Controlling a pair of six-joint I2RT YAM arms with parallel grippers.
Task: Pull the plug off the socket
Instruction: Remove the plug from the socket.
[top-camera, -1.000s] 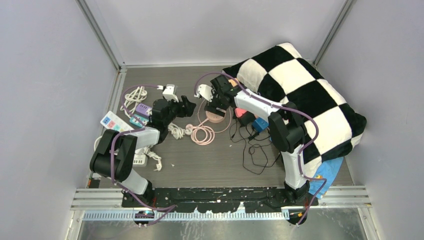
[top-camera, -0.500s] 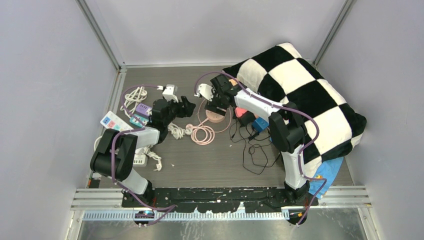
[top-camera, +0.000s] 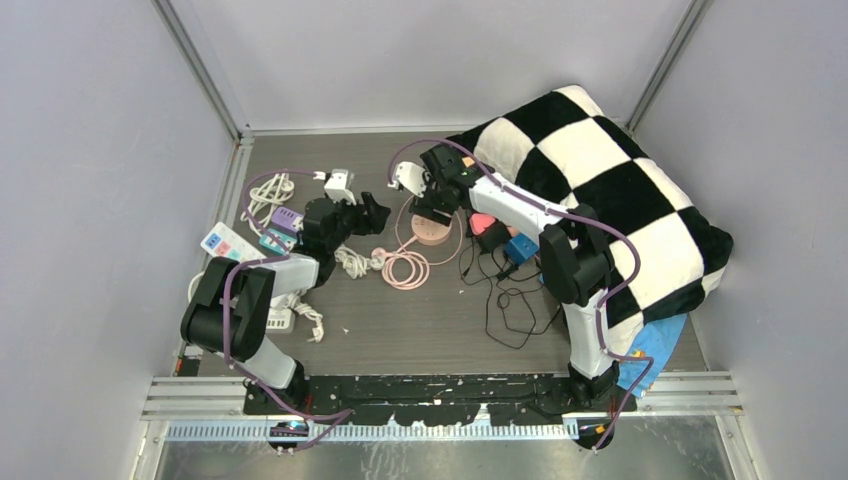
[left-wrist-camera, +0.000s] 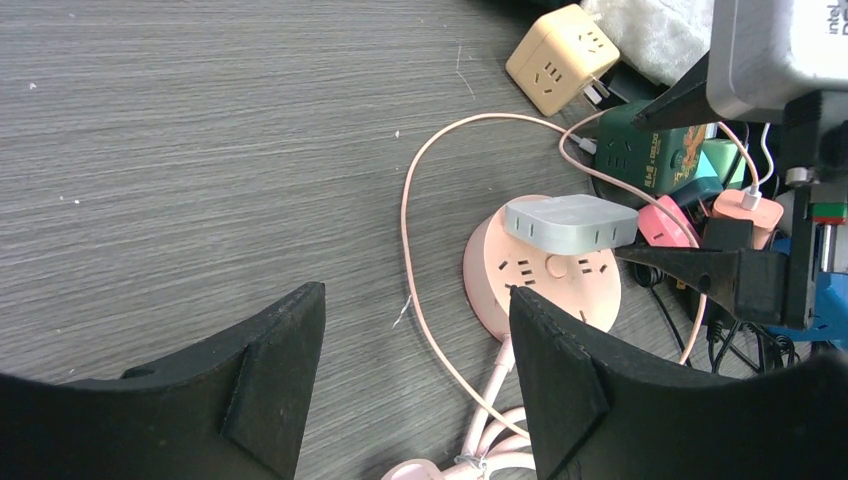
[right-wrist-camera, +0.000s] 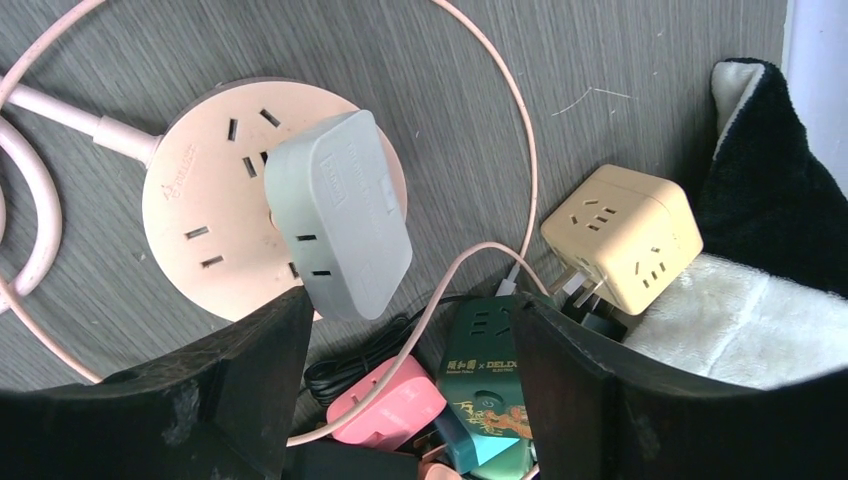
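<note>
A round pink socket (top-camera: 432, 232) lies on the table with a grey block plug (right-wrist-camera: 340, 225) sitting on its top face. The socket also shows in the right wrist view (right-wrist-camera: 205, 225) and the left wrist view (left-wrist-camera: 545, 280), with the plug (left-wrist-camera: 570, 222) on it. My right gripper (right-wrist-camera: 410, 305) is open above the socket. The plug lies just beyond its left fingertip, not between the fingers. My left gripper (left-wrist-camera: 415, 350) is open and empty, low over the table to the left of the socket.
A yellow cube socket (right-wrist-camera: 620, 235), a green power strip (right-wrist-camera: 485, 365) and a pink plug (right-wrist-camera: 390, 400) crowd the socket's right side. The coiled pink cord (top-camera: 405, 268) lies in front. Black cables (top-camera: 505, 300), a checkered cushion (top-camera: 600, 190) and a white strip (top-camera: 228, 243) flank it.
My right gripper has barely moved and is still above the socket. The left arm, the socket and the plug have not moved.
</note>
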